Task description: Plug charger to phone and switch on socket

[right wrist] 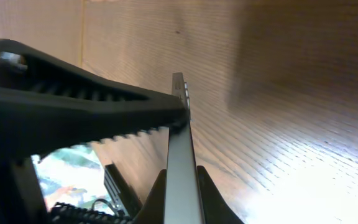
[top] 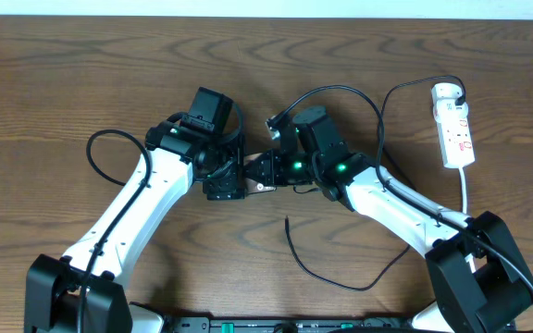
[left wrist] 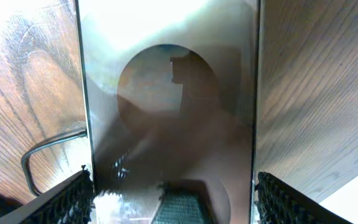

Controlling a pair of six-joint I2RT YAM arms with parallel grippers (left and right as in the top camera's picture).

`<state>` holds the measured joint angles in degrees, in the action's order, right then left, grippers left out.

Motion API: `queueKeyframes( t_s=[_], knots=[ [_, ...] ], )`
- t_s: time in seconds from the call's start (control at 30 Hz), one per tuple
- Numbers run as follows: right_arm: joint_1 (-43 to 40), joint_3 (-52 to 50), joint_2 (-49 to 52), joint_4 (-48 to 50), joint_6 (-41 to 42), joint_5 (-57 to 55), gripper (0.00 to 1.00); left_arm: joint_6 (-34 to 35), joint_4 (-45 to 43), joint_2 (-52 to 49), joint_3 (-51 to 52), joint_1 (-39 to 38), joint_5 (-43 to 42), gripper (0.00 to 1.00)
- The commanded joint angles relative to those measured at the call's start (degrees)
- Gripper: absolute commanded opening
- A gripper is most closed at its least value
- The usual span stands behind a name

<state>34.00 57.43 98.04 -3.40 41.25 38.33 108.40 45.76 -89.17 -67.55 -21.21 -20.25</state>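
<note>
The phone (top: 261,186) is at the table's middle, mostly hidden between my two grippers. In the left wrist view its glossy grey-brown face (left wrist: 166,124) fills the middle, and my left gripper (left wrist: 174,202) (top: 229,180) has a finger against each long edge. In the right wrist view I see the phone's thin edge (right wrist: 180,143) pinched between the fingers of my right gripper (right wrist: 182,193) (top: 274,171). The charger cable (top: 359,287) loops over the front of the table; its plug tip (top: 288,221) lies loose, apart from the phone. The socket (top: 455,129) lies at the far right.
The left gripper's black serrated finger (right wrist: 73,118) crosses the right wrist view and touches the phone's end. A dark cable loop (left wrist: 33,158) lies on the wood left of the phone. The arms' thick black cables (top: 340,90) arc behind the grippers.
</note>
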Motion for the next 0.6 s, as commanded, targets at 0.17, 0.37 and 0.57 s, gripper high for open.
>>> queueKeyframes(
  t_s=[0.17,0.37,0.57],
  knots=[
    [0.07,0.66,0.00,0.33,-0.57,0.13,0.01,-0.37,0.00,0.07,-1.03,-0.13,0.39,0.87],
    [-0.28,0.66,0.00,0.33,-0.57,0.11,0.01,-0.76,0.00,0.07,-1.03,-0.13,0.37,0.90],
    [-1.99,0.66,0.00,0.26,-0.63,-0.87,0.01,-1.88,-0.04,0.11,-1.03,-0.13,-0.09,0.91]
  ],
)
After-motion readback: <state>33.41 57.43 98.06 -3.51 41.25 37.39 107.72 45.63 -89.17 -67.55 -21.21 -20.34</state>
